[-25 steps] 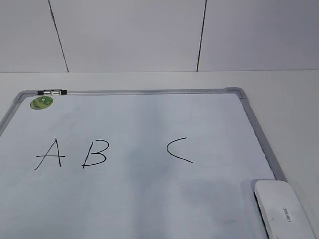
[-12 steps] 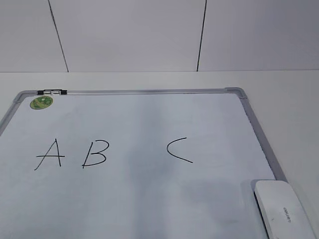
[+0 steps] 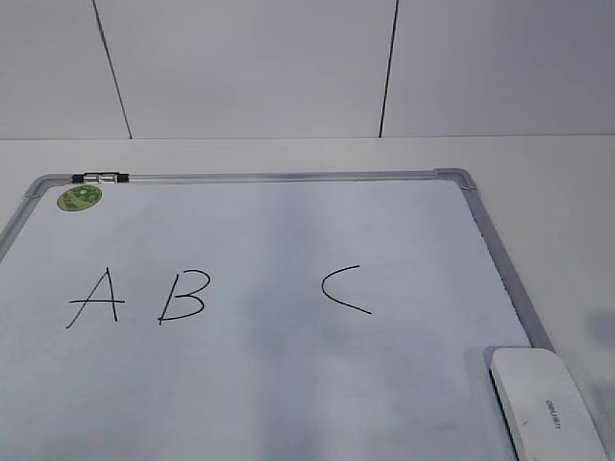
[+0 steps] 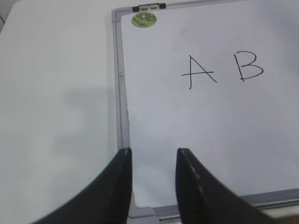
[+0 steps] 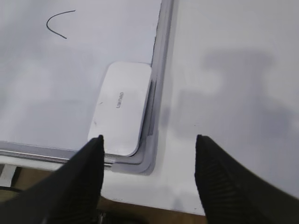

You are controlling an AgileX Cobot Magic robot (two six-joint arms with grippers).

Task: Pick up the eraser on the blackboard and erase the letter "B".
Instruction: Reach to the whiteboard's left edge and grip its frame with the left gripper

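Note:
The blackboard (image 3: 288, 230) is a white board with a grey frame, lying flat on the table. The letter "B" (image 3: 184, 296) stands between a black "A" (image 3: 96, 298) and a black "C" (image 3: 346, 289). It also shows in the left wrist view (image 4: 250, 66). The eraser (image 3: 544, 403), a flat white block, lies in the board's near right corner, also in the right wrist view (image 5: 122, 107). My right gripper (image 5: 148, 142) is open and empty, above the board's corner just near of the eraser. My left gripper (image 4: 153, 154) is open and empty over the board's near left corner.
A round green sticker (image 3: 80, 198) and a black clip (image 3: 99, 178) sit at the board's far left corner. White table surface (image 3: 557, 192) lies right of the board. The table's near edge (image 5: 187, 205) shows in the right wrist view.

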